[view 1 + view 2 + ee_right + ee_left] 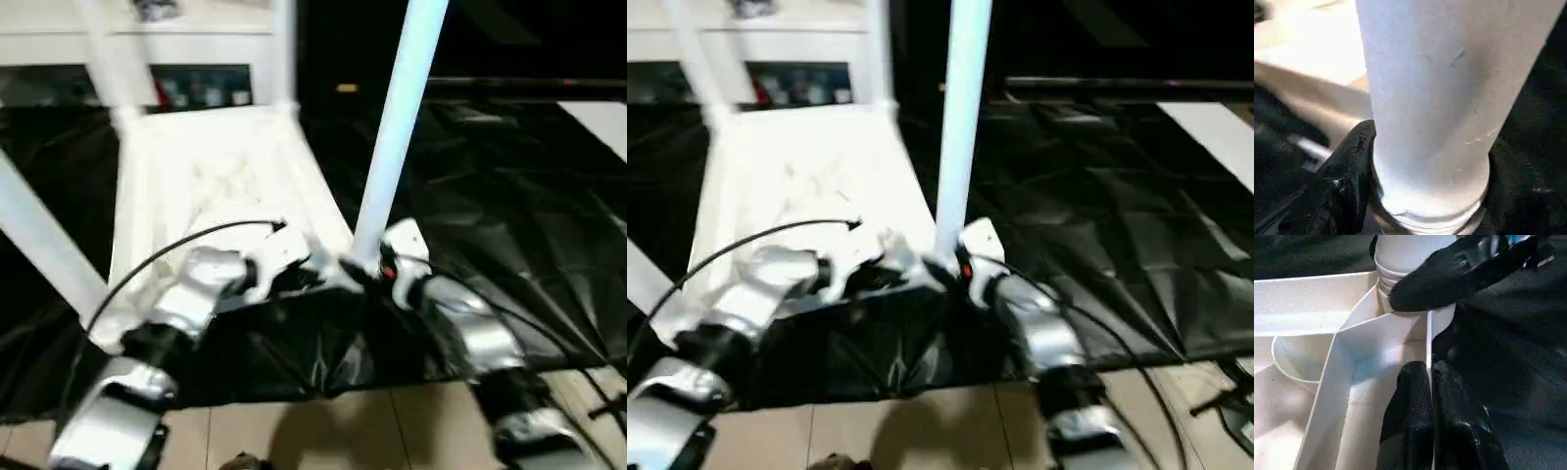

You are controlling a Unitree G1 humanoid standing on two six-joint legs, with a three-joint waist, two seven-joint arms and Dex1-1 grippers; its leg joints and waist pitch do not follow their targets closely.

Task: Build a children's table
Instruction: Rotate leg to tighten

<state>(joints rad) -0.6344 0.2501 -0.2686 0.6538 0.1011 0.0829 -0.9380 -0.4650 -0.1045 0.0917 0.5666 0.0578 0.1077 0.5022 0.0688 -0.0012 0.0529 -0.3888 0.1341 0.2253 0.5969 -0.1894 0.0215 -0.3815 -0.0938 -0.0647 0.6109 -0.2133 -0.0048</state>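
The children's table (220,186) lies upside down on black sheeting (509,225) spread over a work table, its sockets facing up so the legs can be pushed in from above. The left hand (1431,396), pinched narrow, clamps the top's thin rim, probably to steady it. The right hand (377,266) wraps the flared base of the near leg (397,127), which stands upright in the corner socket, presumably to seat it firmly. Other legs already rise from the other corners.
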